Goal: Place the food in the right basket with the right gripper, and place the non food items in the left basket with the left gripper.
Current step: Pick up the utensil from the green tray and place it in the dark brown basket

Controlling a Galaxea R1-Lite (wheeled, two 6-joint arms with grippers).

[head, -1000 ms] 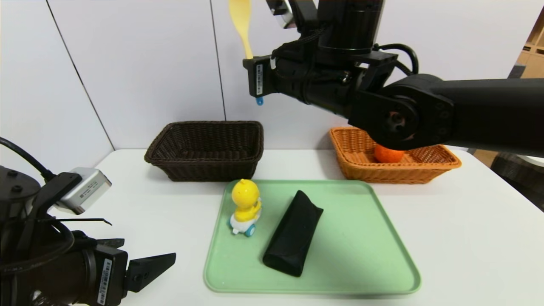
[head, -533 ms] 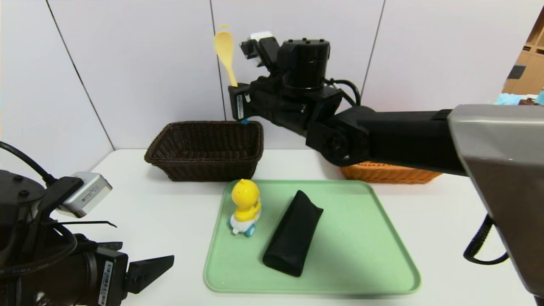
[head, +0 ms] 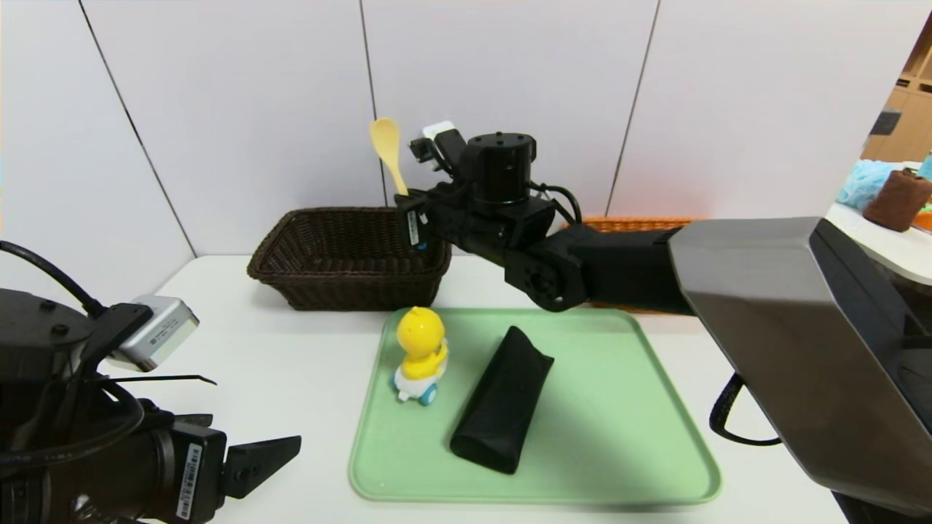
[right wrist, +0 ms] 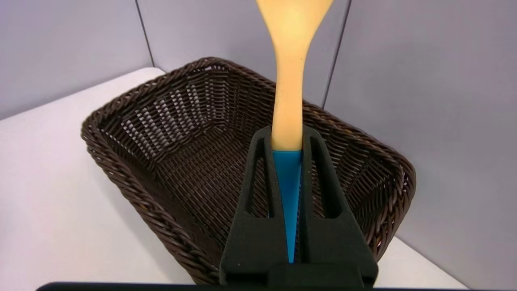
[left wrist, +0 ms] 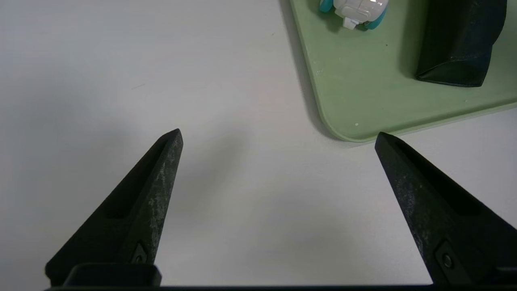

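My right gripper [head: 412, 218] [right wrist: 286, 135] is shut on the blue handle of the pale wooden spoon [head: 386, 145] [right wrist: 287, 81]. It holds the spoon upright, bowl up, over the right end of the dark brown left basket [head: 342, 255] [right wrist: 161, 133]. The yellow duck toy [head: 421, 348] [left wrist: 355, 10] and the black pouch [head: 502, 400] [left wrist: 460, 40] lie on the green tray [head: 619, 437] [left wrist: 363, 93]. My left gripper [head: 255, 437] [left wrist: 278, 133] hangs open over bare table, near the tray's front left corner. Only a sliver of the orange-tan right basket [head: 633, 223] shows behind my right arm. The food is hidden.
My right arm [head: 764, 306] reaches across from the right, above the tray's far right part. The wall panels stand close behind both baskets. A side table with a blue and a brown thing [head: 899, 198] stands at the far right.
My right arm has come down and leftward with the spoon, from high above the table to the dark basket's right end. It now covers the orange-tan basket. The left arm has stayed put.
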